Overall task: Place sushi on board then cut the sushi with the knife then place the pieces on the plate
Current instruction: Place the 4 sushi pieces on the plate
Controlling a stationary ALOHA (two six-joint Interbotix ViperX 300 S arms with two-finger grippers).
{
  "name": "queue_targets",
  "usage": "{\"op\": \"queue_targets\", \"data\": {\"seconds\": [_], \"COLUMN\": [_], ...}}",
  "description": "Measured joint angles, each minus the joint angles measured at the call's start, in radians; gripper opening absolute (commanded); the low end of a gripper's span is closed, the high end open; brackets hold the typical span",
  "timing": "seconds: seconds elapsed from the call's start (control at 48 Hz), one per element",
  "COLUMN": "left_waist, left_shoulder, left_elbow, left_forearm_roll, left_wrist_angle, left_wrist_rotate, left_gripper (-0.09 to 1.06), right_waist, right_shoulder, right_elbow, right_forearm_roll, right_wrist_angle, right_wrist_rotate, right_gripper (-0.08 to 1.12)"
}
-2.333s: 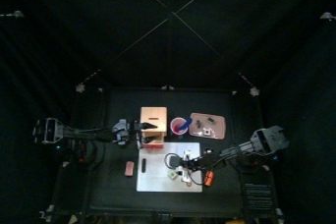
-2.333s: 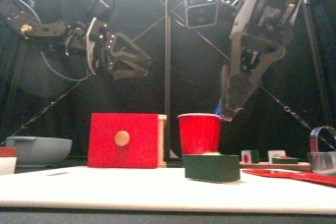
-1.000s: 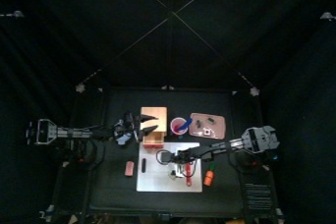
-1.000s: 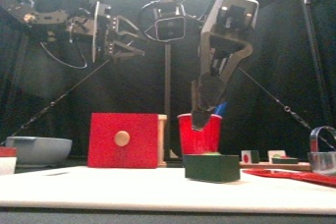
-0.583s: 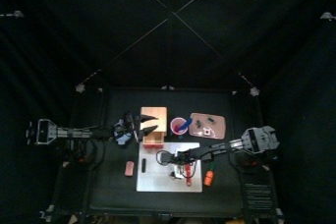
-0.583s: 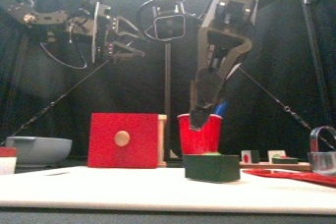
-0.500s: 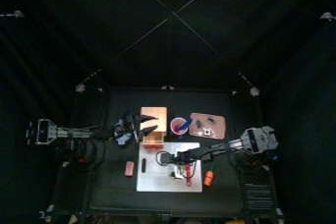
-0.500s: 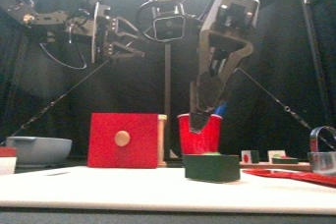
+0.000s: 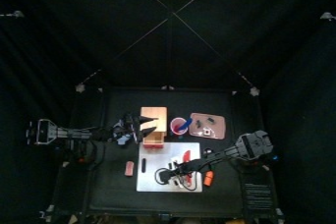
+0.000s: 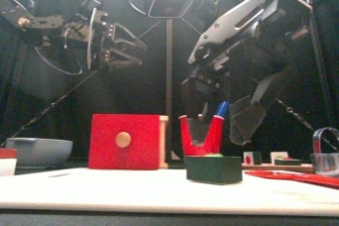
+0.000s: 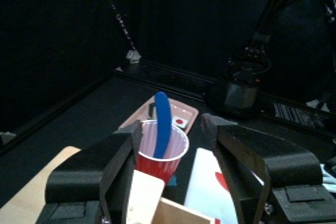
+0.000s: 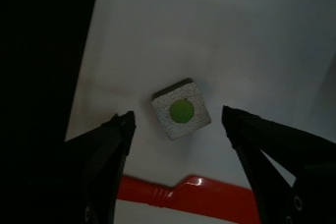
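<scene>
A dark green sushi block (image 12: 182, 111) with a light green centre lies on the white cutting board (image 12: 157, 61). My right gripper (image 12: 180, 120) hangs straight above the block, open, one jaw on each side and nothing between them. The front view shows the same block (image 10: 213, 169) with the right gripper (image 10: 220, 129) a little above it. A red toy knife (image 12: 197, 191) lies flat on the board beside the block. A blue knife (image 11: 160, 135) stands in the red cup (image 11: 163, 165). My left gripper (image 9: 136, 130) hovers open over the wooden box (image 9: 155, 128).
The pink tray (image 9: 210, 127) with small toys on it sits behind the board at the right, beside the red cup (image 9: 180, 126). A blue-grey bowl (image 10: 38, 151) stands at the front view's far left. A small reddish toy (image 9: 129, 168) lies left of the board (image 9: 186, 151).
My right gripper has shifted a little and come down slightly over the sushi block. The left arm has hardly moved.
</scene>
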Motion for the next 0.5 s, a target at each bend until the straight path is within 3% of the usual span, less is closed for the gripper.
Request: {"op": "queue_targets", "data": {"seconds": [0.333, 0.5], "left_waist": [-0.002, 0.000], "left_shoulder": [-0.002, -0.002], "left_elbow": [0.006, 0.012], "left_forearm_roll": [-0.002, -0.002], "left_wrist_angle": [0.000, 0.000], "left_wrist_rotate": [0.000, 0.000], "left_gripper": [0.88, 0.88], "right_waist": [-0.002, 0.003], "right_shoulder": [0.032, 0.041], "right_elbow": [-0.002, -0.005], "right_forearm_roll": [-0.012, -0.014], "right_wrist_angle": [0.006, 0.009], "right_wrist_rotate": [-0.002, 0.000], "right_gripper": [0.98, 0.84]}}
